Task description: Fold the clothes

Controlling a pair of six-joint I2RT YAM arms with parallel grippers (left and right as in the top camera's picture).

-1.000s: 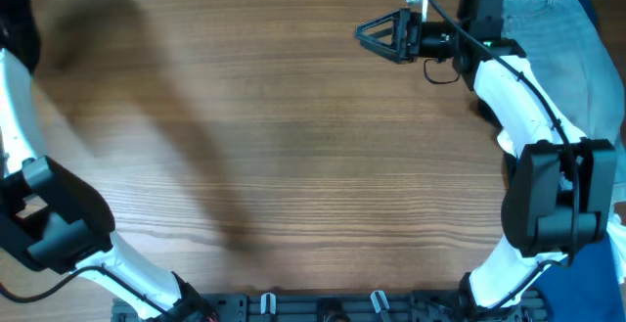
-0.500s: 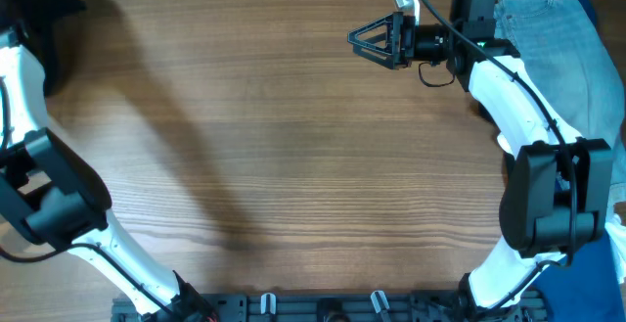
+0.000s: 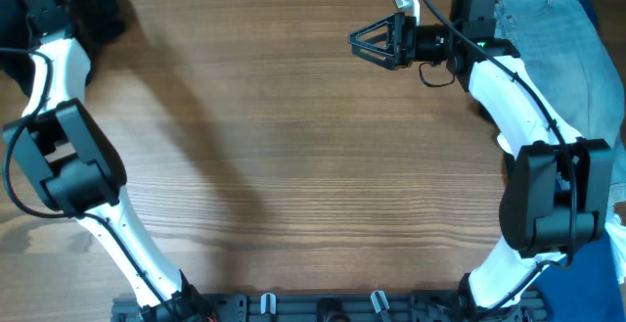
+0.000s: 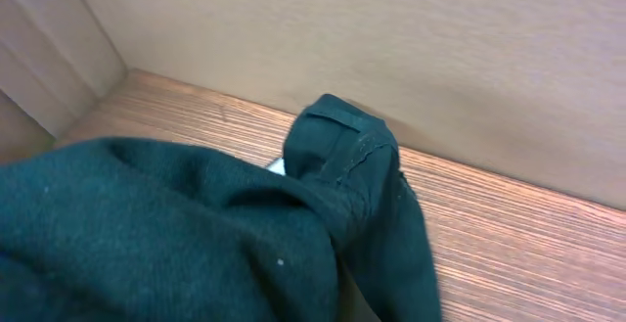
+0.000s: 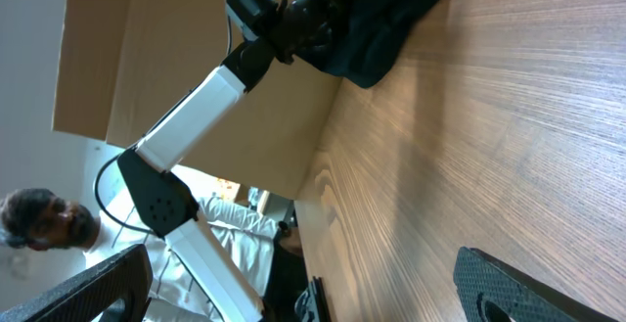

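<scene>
The clothes point(image 3: 102, 17) are a dark bundle at the table's far-left corner, seen from above. In the left wrist view the fabric point(image 4: 196, 234) fills the lower frame and hides the fingers, with a folded hem sticking up and a bit of white label point(image 4: 277, 166) beside it. From the right wrist view, my left gripper point(image 5: 305, 11) is buried in the bundle point(image 5: 383, 19), shut on it. My right gripper point(image 3: 370, 38) hovers over bare wood at the far right-centre. It is wide open and holds nothing, and its fingertips point(image 5: 518, 288) are far apart.
Light blue jeans point(image 3: 553, 38) lie at the far right under the right arm, with dark blue fabric point(image 3: 613, 28) at the table's right edge. A cardboard wall point(image 4: 391, 48) backs the far corner. A person point(image 5: 39, 226) stands beyond the table's edge.
My left arm has moved down into the far-left corner, and the dark bundle has come in over the table with it. The right gripper has shifted slightly left.
</scene>
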